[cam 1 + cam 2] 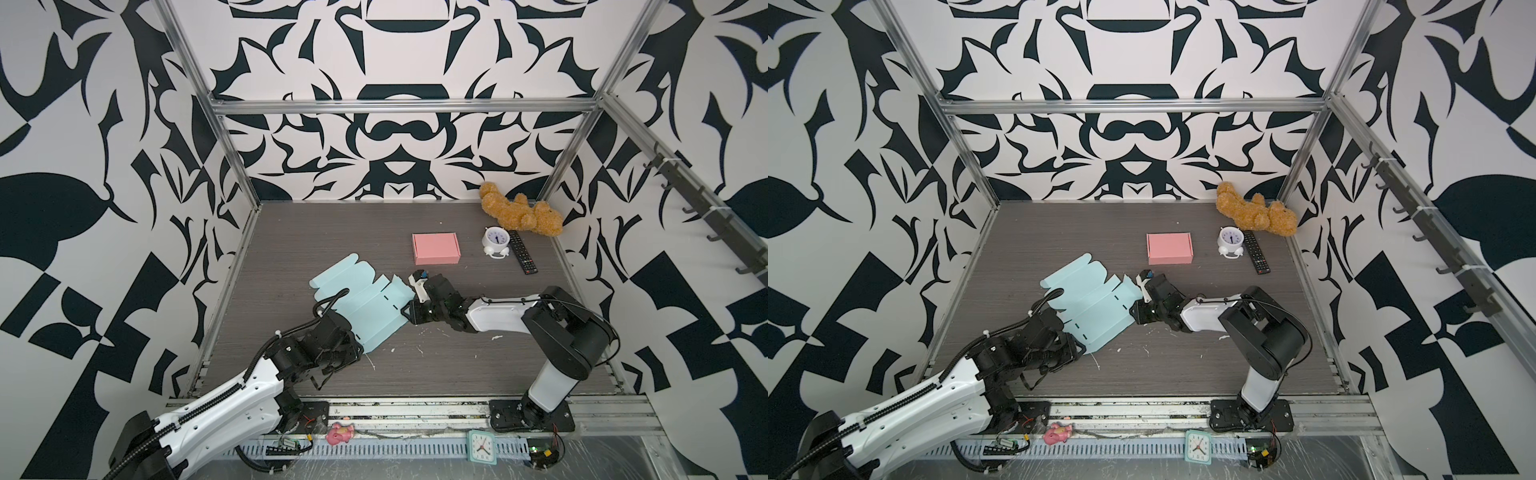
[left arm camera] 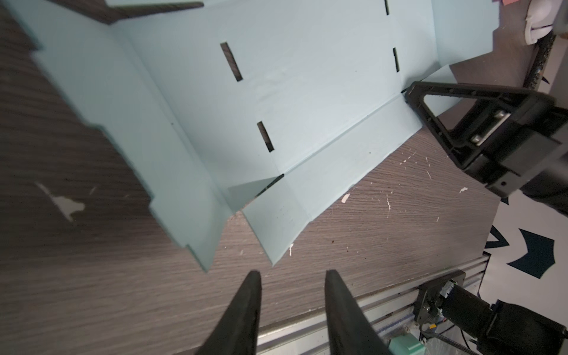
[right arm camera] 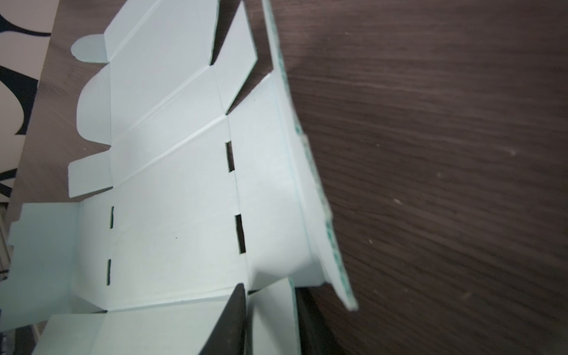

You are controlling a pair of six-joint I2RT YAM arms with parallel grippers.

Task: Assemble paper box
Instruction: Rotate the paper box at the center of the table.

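Desk (image 1: 457,365): open room along front edge. Light-blue box blank (image 1: 365,299), left-centre, unfolded, slotted, side flaps raised. Left end effector (image 2: 290,275) narrow, empty; right end effector (image 3: 270,289) straddles corner flap (grip unclear).

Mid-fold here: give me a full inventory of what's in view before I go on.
blank: 1, light blue, partly folded, mid-table between the arms
box: 1, pink, closed, behind the blank
bear: 1, brown, far right corner
alarm clock: 1, white, in front of the bear
remote: 1, black, beside the alarm clock
toy: 1, pink, front rail
square clock: 1, teal, front rail
hook rack: 1, black, right wall
table: 1, grey wood grain
left gripper: black, jaws open and empty, near the blank's edge
right gripper: black, jaws pinching a blank flap
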